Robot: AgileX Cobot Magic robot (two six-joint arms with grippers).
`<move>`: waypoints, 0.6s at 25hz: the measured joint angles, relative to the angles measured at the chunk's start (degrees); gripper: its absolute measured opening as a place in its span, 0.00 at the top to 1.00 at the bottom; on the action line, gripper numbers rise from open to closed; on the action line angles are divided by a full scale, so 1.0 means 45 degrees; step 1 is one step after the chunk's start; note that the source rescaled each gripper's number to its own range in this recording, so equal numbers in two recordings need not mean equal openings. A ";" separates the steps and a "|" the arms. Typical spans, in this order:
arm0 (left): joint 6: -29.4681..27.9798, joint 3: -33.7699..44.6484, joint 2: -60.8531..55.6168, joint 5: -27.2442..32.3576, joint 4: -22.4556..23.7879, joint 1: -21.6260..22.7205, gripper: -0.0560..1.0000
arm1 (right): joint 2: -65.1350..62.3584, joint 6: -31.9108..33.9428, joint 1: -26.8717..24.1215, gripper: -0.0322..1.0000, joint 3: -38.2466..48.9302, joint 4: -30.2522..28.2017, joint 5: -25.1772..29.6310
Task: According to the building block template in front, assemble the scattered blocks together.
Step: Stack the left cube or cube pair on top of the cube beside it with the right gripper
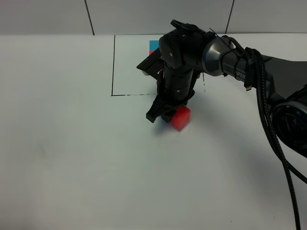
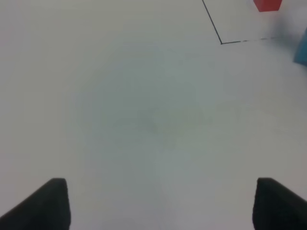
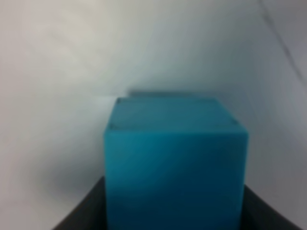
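My right gripper (image 1: 162, 116) points down at the white table just in front of the drawn frame. In the right wrist view it (image 3: 175, 218) is shut on the cyan block (image 3: 175, 167), which fills the gap between the dark fingers (image 3: 81, 215). From above the arm hides this block. The red block (image 1: 181, 118) is between the gripper's fingers too. Behind the arm, a cyan corner of the building block template (image 1: 153, 45) shows inside the black rectangle (image 1: 113, 67). My left gripper (image 2: 160, 206) hovers open over bare table, holding nothing.
The left wrist view shows the frame's corner (image 2: 220, 43), a red cube (image 2: 267, 5) inside the frame and a blurred cyan edge (image 2: 302, 52) outside it. The right arm's cable (image 1: 283, 163) hangs at the right. White table (image 1: 72, 158) spreads to the left and front.
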 joint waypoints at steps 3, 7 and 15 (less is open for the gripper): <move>0.0000 0.0000 0.0000 0.0000 0.0000 0.0000 0.30 | -0.0345 0.3625 0.0000 0.96 -0.0010 0.0172 0.0679; 0.0000 0.0000 0.0000 0.0000 0.0000 0.0000 0.30 | -0.0486 0.6506 0.0000 0.96 -0.0010 0.0378 0.0788; 0.0000 0.0000 0.0000 0.0000 0.0000 0.0000 0.30 | -0.0486 0.8603 0.0486 0.96 -0.0010 0.0095 0.0023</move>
